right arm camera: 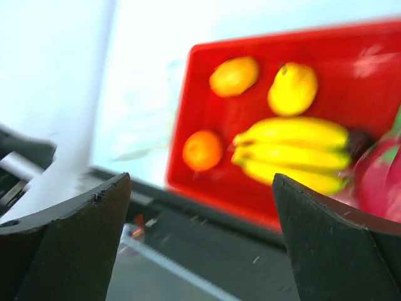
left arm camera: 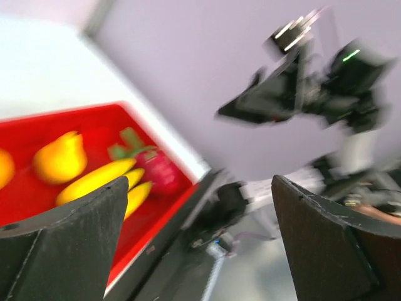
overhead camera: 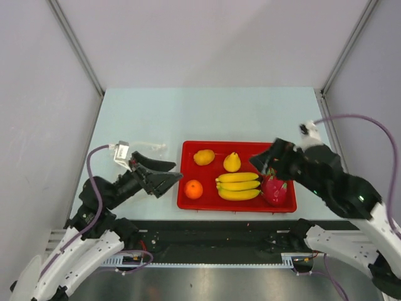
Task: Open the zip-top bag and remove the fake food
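Note:
The fake food lies in the red tray (overhead camera: 250,150): mango (overhead camera: 203,157), pear (overhead camera: 232,162), orange (overhead camera: 193,189), banana bunch (overhead camera: 238,185) and dragon fruit (overhead camera: 274,190). The clear zip-top bag (overhead camera: 153,148) lies flat on the table left of the tray, partly behind my left arm. My left gripper (overhead camera: 177,171) hovers open and empty between bag and tray, level with the orange. My right gripper (overhead camera: 268,168) is open and empty above the tray's right end, over the dragon fruit. In the right wrist view, the orange (right arm camera: 202,150) and bananas (right arm camera: 291,153) show beyond the open gripper (right arm camera: 200,179).
The left wrist view is blurred; its open gripper (left arm camera: 199,182) looks along the tray's near edge (left arm camera: 156,232) toward the right arm (left arm camera: 301,94). Grey walls close the table (overhead camera: 207,113) on three sides. The black base rail (overhead camera: 213,235) runs just below the tray.

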{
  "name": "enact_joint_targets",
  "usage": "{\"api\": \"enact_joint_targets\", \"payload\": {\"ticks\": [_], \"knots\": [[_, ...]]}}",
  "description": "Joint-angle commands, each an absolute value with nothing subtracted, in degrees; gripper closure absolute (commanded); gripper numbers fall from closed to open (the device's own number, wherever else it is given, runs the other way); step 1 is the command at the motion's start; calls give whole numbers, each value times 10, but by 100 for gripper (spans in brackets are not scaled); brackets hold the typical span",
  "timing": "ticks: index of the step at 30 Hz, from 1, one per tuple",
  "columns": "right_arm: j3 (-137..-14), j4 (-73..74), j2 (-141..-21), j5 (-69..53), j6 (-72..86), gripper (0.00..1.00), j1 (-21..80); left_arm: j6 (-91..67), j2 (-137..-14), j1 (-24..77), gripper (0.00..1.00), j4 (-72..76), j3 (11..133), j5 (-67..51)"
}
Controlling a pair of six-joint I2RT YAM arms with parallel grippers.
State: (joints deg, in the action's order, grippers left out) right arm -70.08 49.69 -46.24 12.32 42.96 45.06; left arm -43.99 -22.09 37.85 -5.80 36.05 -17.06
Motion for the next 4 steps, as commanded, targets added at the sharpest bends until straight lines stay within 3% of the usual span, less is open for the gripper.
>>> {"api": "enact_joint_targets", "payload": {"ticks": [1, 4], "knots": [[-635, 553, -309, 152, 574, 0, 476, -543, -181, 381, 0, 140, 321, -247], [-618, 541, -180, 133, 583, 0, 475, -612, -153, 381, 0, 238, 301, -256]]}}
